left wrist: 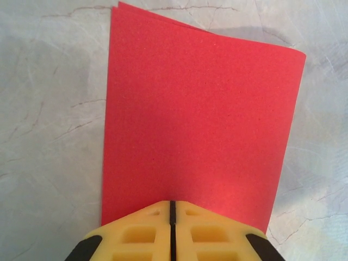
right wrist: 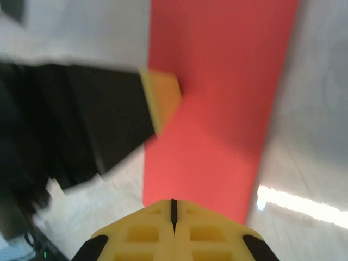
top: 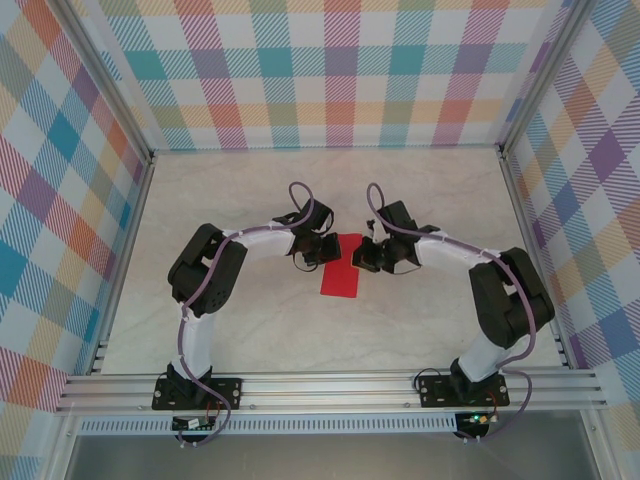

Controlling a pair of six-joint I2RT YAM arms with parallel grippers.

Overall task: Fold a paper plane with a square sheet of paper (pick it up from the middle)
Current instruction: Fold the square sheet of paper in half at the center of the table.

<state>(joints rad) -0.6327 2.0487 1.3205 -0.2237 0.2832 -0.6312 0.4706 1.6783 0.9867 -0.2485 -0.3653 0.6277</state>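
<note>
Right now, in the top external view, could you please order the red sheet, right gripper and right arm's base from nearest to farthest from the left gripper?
1. red sheet: at the left gripper, mid-table.
2. right gripper: across the sheet, on its right side.
3. right arm's base: near edge, right.

Square sheet of paper (left wrist: 201,125): plain bright red. Table (top: 250,200): pale grey-beige, marbled, thin dark veins. Walls (top: 340,70): pastel plaid of teal, pink, orange, yellow, purple on white. Left gripper (left wrist: 172,205), right gripper (right wrist: 174,203): yellow fingers, black patches. Arms (top: 205,270): black and white; cables (top: 186,345) purple.
</note>
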